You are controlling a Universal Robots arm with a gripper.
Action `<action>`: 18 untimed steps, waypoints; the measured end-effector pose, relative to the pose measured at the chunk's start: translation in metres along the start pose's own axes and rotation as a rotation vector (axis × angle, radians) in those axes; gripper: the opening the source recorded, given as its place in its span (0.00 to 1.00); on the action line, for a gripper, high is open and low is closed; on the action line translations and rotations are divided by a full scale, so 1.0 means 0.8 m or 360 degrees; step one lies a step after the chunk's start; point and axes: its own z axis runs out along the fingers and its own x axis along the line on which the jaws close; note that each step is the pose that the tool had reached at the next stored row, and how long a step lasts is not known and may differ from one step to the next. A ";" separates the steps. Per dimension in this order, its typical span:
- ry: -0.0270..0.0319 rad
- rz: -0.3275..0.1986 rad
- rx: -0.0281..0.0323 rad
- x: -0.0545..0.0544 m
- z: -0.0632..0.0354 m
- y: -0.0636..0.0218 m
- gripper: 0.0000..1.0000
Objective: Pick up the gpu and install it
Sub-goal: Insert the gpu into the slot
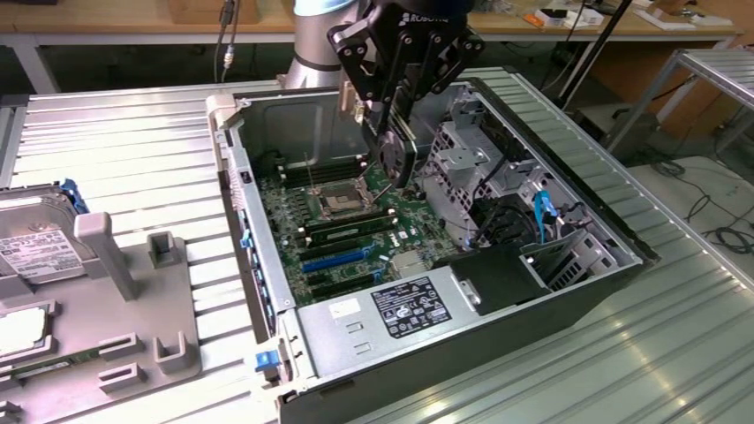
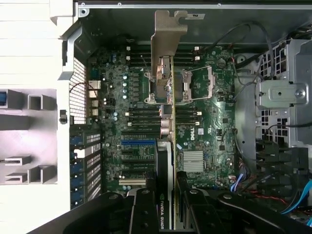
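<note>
My gripper (image 1: 396,108) hangs over the open computer case (image 1: 232,168), shut on the gpu (image 1: 396,157). The gpu is a thin dark card held on edge, a short way above the motherboard (image 1: 353,231) near the CPU socket (image 1: 335,201). In the wrist view the gpu (image 2: 166,122) runs edge-on between my black fingers (image 2: 142,210), with its silvery end bracket (image 2: 168,39) at the far end and an NVIDIA label near my gripper (image 2: 168,197). The blue expansion slot (image 2: 139,142) on the motherboard (image 2: 209,122) lies just beside the card's line, and the card touches no slot.
A metal drive cage (image 1: 471,163) stands close on the exterior view's right of the card. The power supply (image 1: 401,305) fills the case's near end. A grey fixture tray (image 1: 141,300) with a hard drive (image 1: 35,252) sits at the exterior view's left on the ribbed metal table (image 1: 118,150).
</note>
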 end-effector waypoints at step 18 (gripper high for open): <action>0.00062 -0.0073 -0.00017 0.000 0.000 0.000 0.27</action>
